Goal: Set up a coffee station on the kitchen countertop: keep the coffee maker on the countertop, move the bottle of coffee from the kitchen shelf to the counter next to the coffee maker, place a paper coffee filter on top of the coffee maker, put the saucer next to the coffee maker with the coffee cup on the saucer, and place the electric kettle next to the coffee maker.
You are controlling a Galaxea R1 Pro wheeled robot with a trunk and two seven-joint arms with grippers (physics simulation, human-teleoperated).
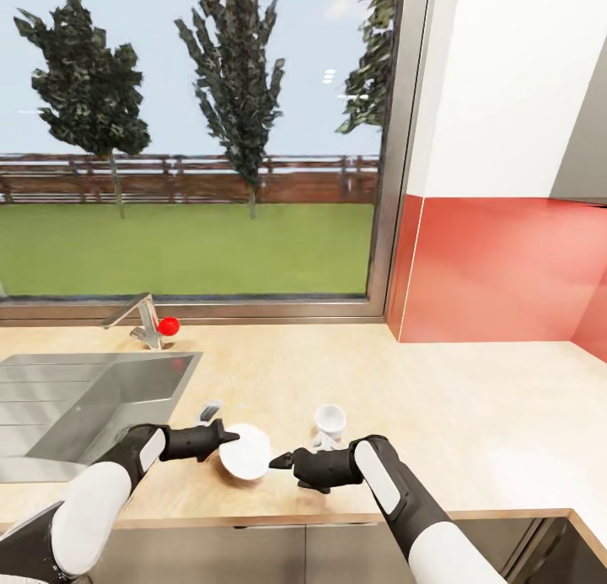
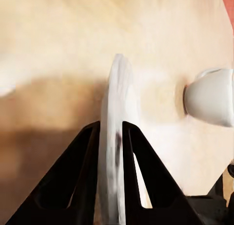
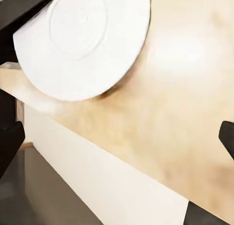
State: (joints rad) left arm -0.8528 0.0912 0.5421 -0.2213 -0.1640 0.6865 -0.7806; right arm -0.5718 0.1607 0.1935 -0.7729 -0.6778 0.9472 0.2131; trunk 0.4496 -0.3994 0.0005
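Observation:
My left gripper [image 1: 226,437] is shut on the rim of the white saucer [image 1: 246,454], which it holds tilted just above the wooden countertop [image 1: 472,399] near the front edge. The left wrist view has the saucer [image 2: 116,137] edge-on between the black fingers [image 2: 85,176]. My right gripper [image 1: 278,462] is open, just right of the saucer and not touching it; the saucer's face [image 3: 83,40] appears in the right wrist view. The white coffee cup [image 1: 330,419] stands on the counter a little behind and to the right of the saucer, also visible as cup [image 2: 212,96].
A steel sink [image 1: 76,399] is set into the counter at the left, with a faucet [image 1: 139,318] and a red ball [image 1: 169,325] behind it. A small grey part of my left gripper shows by the sink's corner. A window and a red backsplash [image 1: 497,272] border the counter.

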